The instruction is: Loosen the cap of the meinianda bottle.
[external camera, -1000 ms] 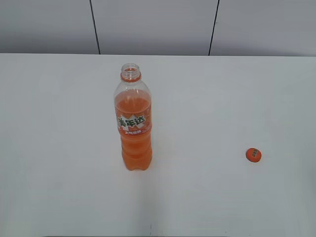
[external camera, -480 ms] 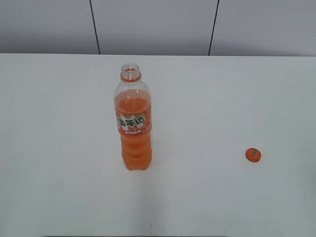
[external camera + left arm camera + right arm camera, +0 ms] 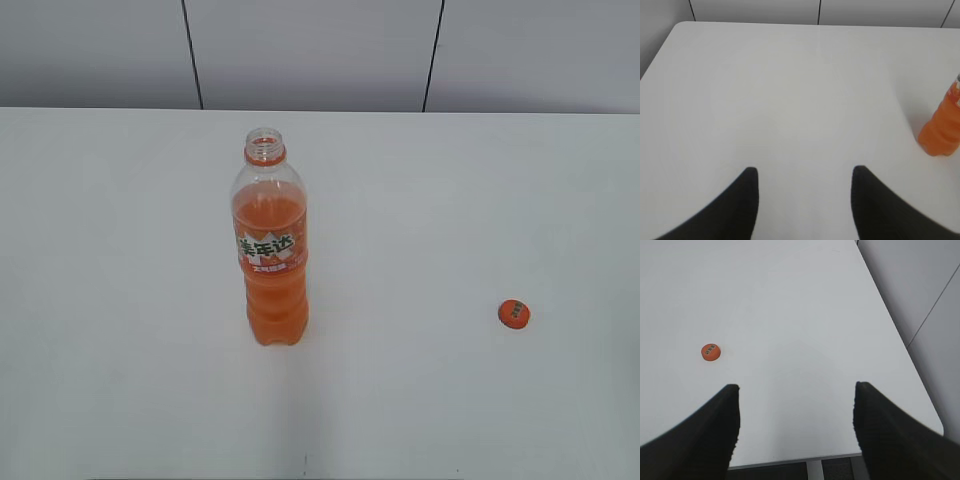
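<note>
Two task items stand apart on a white counter. The bottle, clear plastic with a wavy ribbed body and orange drink inside, stands upright left of centre in the exterior view. Its mouth is open and bare above an orange neck ring, and an orange label with green-white characters wraps its middle. The cap, a small round orange disc with a pale mark on top, lies flat on the counter well to the right of the bottle and nearer the front edge, touching nothing.

Neither arm appears in the exterior view. In the left wrist view the left hand shows as two dark fingers spread apart over bare counter, with nothing between them; the lower part of the bottle sits at the far right edge of that view, well clear of the hand. In the right wrist view the right hand is spread wide, its fingers likewise empty near the counter's front edge; the cap lies ahead and left of the left finger, apart from it. Grey wall panels with dark seams back the counter.
</note>
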Motion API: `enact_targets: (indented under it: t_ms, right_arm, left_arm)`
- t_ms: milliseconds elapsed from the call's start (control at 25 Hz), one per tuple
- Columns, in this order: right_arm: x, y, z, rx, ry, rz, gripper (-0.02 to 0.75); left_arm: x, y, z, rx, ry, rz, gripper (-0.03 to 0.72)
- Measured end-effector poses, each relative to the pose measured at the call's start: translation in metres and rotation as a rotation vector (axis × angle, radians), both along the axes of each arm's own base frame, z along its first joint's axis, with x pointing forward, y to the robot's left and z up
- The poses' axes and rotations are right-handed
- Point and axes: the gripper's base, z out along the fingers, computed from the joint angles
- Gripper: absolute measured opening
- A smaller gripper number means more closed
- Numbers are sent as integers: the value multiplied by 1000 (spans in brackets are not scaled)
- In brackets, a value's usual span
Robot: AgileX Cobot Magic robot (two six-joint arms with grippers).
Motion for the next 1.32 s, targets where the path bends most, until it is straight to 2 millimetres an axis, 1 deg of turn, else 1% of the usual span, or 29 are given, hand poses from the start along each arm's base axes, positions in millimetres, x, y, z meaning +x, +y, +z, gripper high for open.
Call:
enact_targets:
  t_ms: [560, 840, 1320]
  right_arm:
    - [0, 0, 0, 1, 0, 0, 532]
    - [0, 0, 0, 2, 0, 0, 532]
    - [0, 0, 0, 2, 0, 0, 532]
  left_arm:
    - [0, 0, 0, 0, 0, 0, 370]
    - [0, 0, 0, 0, 0, 0, 352]
    - [0, 0, 0, 0, 0, 0, 352]
